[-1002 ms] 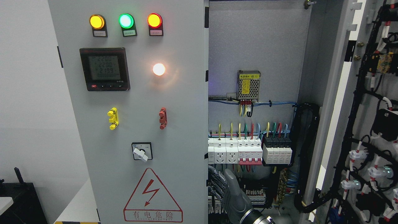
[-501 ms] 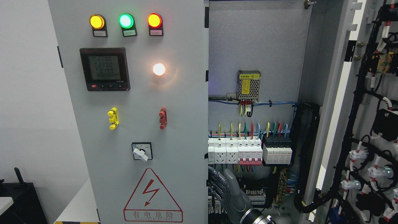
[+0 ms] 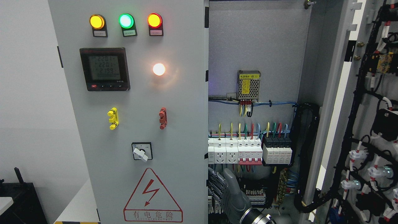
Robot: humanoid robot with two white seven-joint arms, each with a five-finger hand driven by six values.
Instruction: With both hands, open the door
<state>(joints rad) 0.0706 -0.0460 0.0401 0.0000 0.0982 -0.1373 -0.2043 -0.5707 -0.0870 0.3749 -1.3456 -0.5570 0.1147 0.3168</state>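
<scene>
The left door [image 3: 174, 124] is a grey panel with three lamps, a meter, a rotary switch and a red warning triangle. It covers the cabinet's left half. The right door [image 3: 370, 130] is swung wide open at the far right, showing its inner wiring. My right hand [image 3: 222, 189] comes up from the bottom edge, right of the middle. Its fingers [image 3: 216, 185] curl onto the left door's right edge low down, with the tips hidden behind that edge. The thumb [image 3: 230, 180] stands upright. The left arm does not show.
Inside the open cabinet sit white breakers and sockets [image 3: 248, 152], a mesh power supply [image 3: 248, 84] and black cable bundles [image 3: 306, 155]. A white wall lies at the left, with a dark object [image 3: 18, 199] at the lower left.
The right wrist has crept slightly up and left at the bottom edge. Both doors stand as before.
</scene>
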